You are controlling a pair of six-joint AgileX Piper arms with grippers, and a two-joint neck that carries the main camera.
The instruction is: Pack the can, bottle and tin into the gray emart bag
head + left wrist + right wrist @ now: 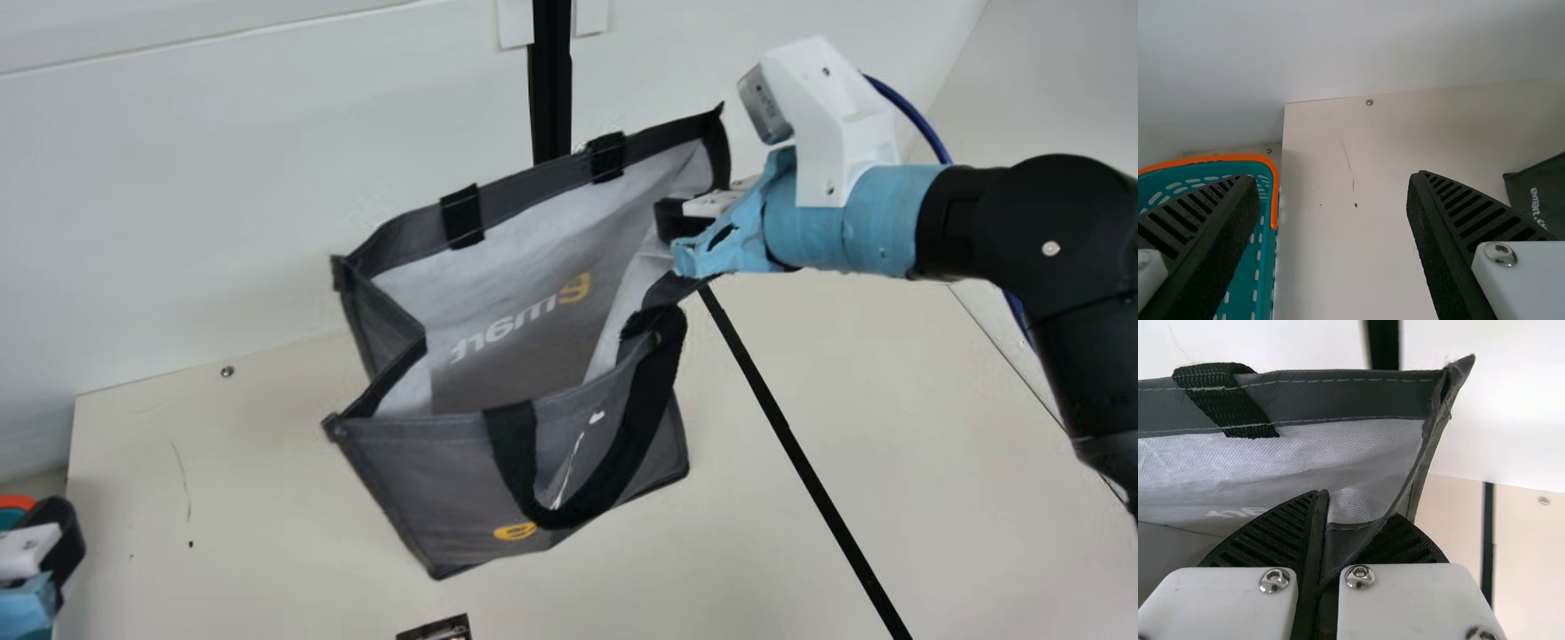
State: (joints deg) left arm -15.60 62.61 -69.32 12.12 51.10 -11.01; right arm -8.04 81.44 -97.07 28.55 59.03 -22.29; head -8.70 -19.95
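Note:
In the main view the gray emart bag [587,453] hangs tilted above the table, mouth open, one black handle hanging over its front. My right gripper [683,233] holds its right side edge. In the right wrist view the bag's gray trim [1345,397] runs to a corner, and its folded edge is pinched in the right gripper [1343,520]. My left gripper [53,542] is at the main view's left edge; in its wrist view the left gripper [1328,183] is open with nothing between its fingers. A dark-edged object [437,630] is partly cut off at the main view's bottom.
A teal basket with an orange rim [1274,193] is beside the table's left edge, by my left gripper. A white wall [222,178] rises behind the bag. Bare table [240,498] lies left of the bag, and more table right of it, crossed by a black strip.

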